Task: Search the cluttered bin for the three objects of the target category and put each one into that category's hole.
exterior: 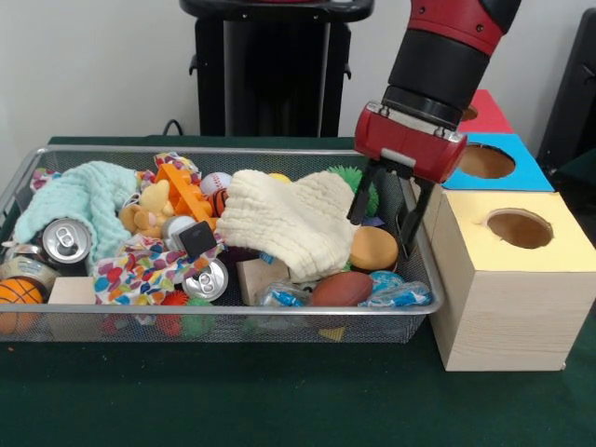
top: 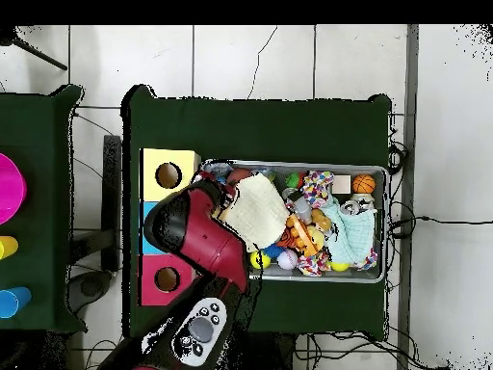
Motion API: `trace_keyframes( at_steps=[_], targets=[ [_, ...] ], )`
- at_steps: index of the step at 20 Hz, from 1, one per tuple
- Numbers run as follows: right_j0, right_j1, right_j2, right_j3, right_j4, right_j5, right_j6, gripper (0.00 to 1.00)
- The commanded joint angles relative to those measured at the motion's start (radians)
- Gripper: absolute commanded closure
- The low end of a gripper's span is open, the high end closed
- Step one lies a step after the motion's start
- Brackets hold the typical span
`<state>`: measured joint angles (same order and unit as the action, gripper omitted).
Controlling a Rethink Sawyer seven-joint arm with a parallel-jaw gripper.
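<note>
The bin [exterior: 233,312] of silver wire mesh sits on the dark green table [exterior: 279,400], packed with clutter, and everything below is placed against it. At its front rim, toward the end nearest the wooden boxes, lie crinkly clear packets with blue and white print [exterior: 396,295], one just beside the brown football-shaped toy [exterior: 340,289] and another [exterior: 284,297] on that toy's other side (a third cannot be picked out among the clutter). A cream knitted cloth [exterior: 289,219] is heaped over the bin's middle, and a pale mint cloth [exterior: 79,200] covers the far corner at the opposite end. Two silver drink cans show, one [exterior: 65,240] by the mint cloth and one [exterior: 207,279] near the front rim, with a patterned heart-print cloth [exterior: 140,270] between them. An orange ball like a basketball [exterior: 19,296] rests in the front corner farthest from the boxes.

The gripper [exterior: 384,223] hangs over the bin's box-side end, its two dark fingers [exterior: 358,200] spread apart and holding nothing, the tips just above an orange bun-shaped toy [exterior: 374,248]. From overhead, the red arm [top: 197,236] covers that same end of the bin.

Touching the bin's end stands the yellow-topped box [exterior: 507,279], with the blue-topped box [exterior: 494,163] and red-topped box [exterior: 482,114] behind it, each with a round hole.
</note>
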<state>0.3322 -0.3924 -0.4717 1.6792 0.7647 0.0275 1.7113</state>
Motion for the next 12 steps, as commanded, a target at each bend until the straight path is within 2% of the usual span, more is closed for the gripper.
trace_keyframes(
  at_steps=[1,3,5,12],
  targets=[
    [0.028,0.077,0.099,0.01,0.097,0.018,0.339,0.0],
    [0.06,0.091,0.065,-0.002,0.136,0.04,0.366,0.0],
    [0.081,0.101,0.045,-0.002,0.175,0.021,0.383,0.0],
    [0.076,0.142,0.061,-0.03,0.243,-0.059,0.398,0.0]
  ],
)
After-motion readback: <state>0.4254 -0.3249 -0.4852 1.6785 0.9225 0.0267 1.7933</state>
